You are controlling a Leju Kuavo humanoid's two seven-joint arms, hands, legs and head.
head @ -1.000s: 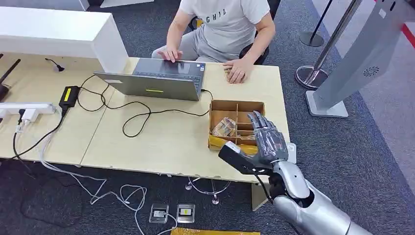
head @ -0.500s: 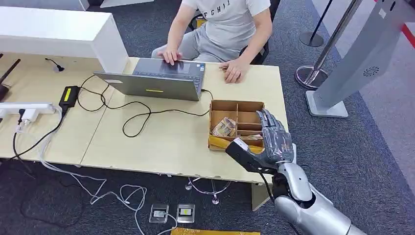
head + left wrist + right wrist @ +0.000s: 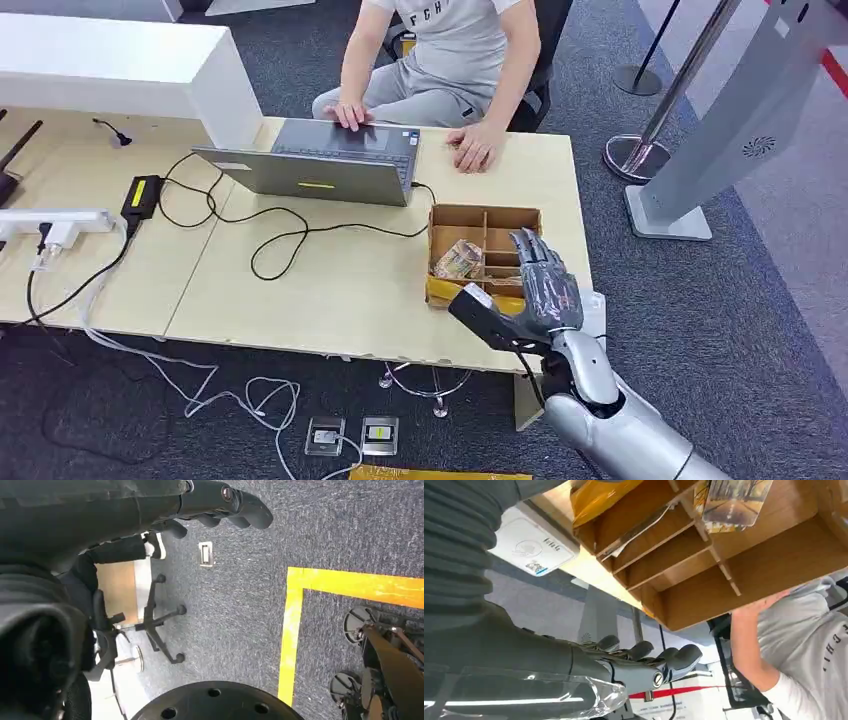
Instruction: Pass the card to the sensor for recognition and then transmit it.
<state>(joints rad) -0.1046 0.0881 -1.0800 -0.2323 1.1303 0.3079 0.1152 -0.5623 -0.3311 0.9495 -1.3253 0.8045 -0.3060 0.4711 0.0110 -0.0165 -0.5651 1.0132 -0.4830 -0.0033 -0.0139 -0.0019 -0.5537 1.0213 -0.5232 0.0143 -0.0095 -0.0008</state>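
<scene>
Several cards (image 3: pixel 458 260) lie in the divided cardboard box (image 3: pixel 483 213) at the counter's (image 3: pixel 330 290) near right corner, and none has been lifted. A thin one also leans in a narrow slot in the right wrist view, and I cannot tell which the task means.

Over the last second the right hand (image 3: pixel 545 285) drifted out towards the counter's edge and has now swung back, so it hovers above the box's near right compartments. Its fingers are stretched and apart, with nothing between them. That return reads as a correction of aim before reaching in, so the task looks to be at its start, with the pick not yet made.

The white sensor (image 3: pixel 531 550) sits on the counter just beside the box, so the carry should be short.

The left hand (image 3: pixel 220 502) hangs over the carpeted floor (image 3: pixel 240 605), fingers loosely curved and holding nothing. A person (image 3: pixel 450 60) sits opposite at a laptop (image 3: pixel 320 170).
</scene>
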